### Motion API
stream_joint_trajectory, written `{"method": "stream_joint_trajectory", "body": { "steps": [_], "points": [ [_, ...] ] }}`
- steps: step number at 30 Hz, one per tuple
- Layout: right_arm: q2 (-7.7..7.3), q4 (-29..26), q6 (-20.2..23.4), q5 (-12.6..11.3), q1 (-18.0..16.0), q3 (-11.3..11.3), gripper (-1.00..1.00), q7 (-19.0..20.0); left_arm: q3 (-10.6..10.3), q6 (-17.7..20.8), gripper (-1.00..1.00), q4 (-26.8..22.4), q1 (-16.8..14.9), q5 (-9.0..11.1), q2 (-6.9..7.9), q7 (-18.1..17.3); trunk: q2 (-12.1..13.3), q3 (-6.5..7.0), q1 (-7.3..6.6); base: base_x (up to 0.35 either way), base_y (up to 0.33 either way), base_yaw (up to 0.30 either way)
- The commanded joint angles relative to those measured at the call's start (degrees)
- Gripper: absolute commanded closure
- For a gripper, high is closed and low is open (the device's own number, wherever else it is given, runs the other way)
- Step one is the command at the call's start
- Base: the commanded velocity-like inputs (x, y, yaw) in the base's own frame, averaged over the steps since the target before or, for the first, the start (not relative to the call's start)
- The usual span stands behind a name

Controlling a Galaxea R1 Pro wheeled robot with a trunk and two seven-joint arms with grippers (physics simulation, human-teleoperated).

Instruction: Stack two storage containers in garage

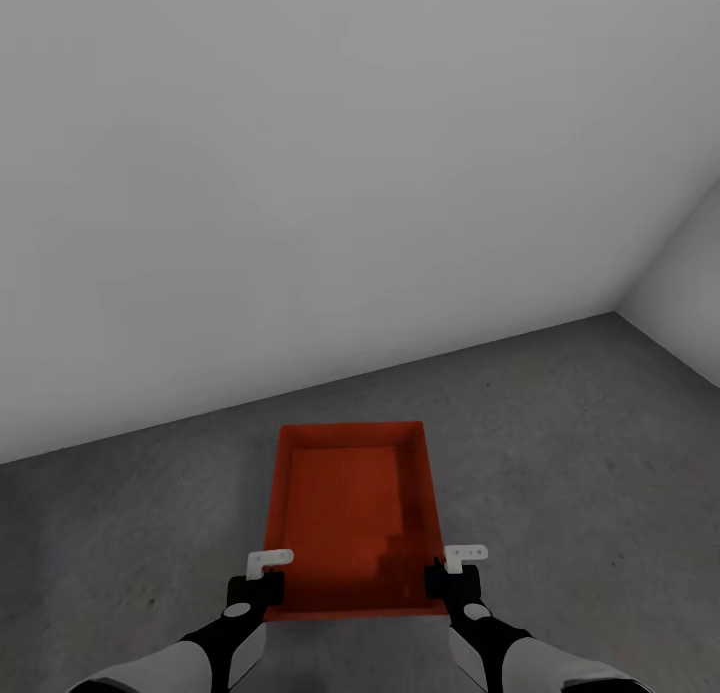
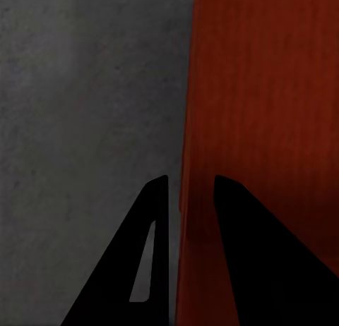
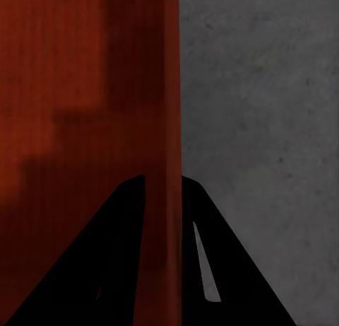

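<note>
Head view. We look down on one orange-red, thin-walled rectangular storage container [image 1: 355, 518], open side up, over the dark grey rough concrete floor [image 1: 560, 433] of a bare grey-walled room, which we take for the garage. The plain grey wall [image 1: 300, 173] runs just beyond the container's far end, and a second wall [image 1: 680, 303] meets it at a corner well off to the container's right. Our left end effector [image 1: 258, 585] sits at the container's near-left corner and our right end effector [image 1: 452, 579] at its near-right corner, both arms reaching in from the near end. Whether the container rests on the floor or hangs just above it, we cannot tell from here.

Left wrist view. The left end effector's [image 2: 189, 199] two dark fingers straddle the container's [image 2: 268, 114] thin side wall, one inside, one outside, concrete alongside. A gap remains beside the outer finger; still, we read it as grasping the wall.

Right wrist view. The right end effector's [image 3: 164, 192] outer finger lies against the opposite wall [image 3: 171, 86], with a gap beside the inner one; still, we read it as clenched on the container. This view shows the stepped shadow on the container's base plainly.

Judgement: we are at the set-down of this container on the garage floor. Next calls for lowering level until it seats, letting go on both sides, lifting clear of the rim.
</note>
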Motion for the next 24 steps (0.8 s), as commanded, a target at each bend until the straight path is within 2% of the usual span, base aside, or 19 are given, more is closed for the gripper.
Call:
{"method": "stream_joint_trajectory", "body": {
  "steps": [1, 17, 24],
  "points": [
    [1.47, 0.2, -0.4, -2.1, 0.0, -3.3, 1.0, -0.5, -1.1, -3.8, 1.0, 0.0, 0.0, 0.3, -0.01, 1.1, 0.0, -0.04, 0.0, 0.0, 0.0, 0.0],
    [1.51, 0.2, -0.5, -2.1, 0.0, -3.2, 1.0, -0.5, -1.1, -3.8, 1.0, 0.0, 0.0, 0.4, -0.01, 1.1, 0.0, -0.04, 0.0, 0.0, 0.002, 0.0],
    [1.5, 0.2, -0.5, -2.1, 0.0, -3.2, 1.0, -0.5, -1.1, -3.7, 1.0, 0.0, 0.0, 0.5, -0.01, 1.1, 0.0, -0.04, 0.0, 0.0, 0.115, 0.0]
  ]
}}
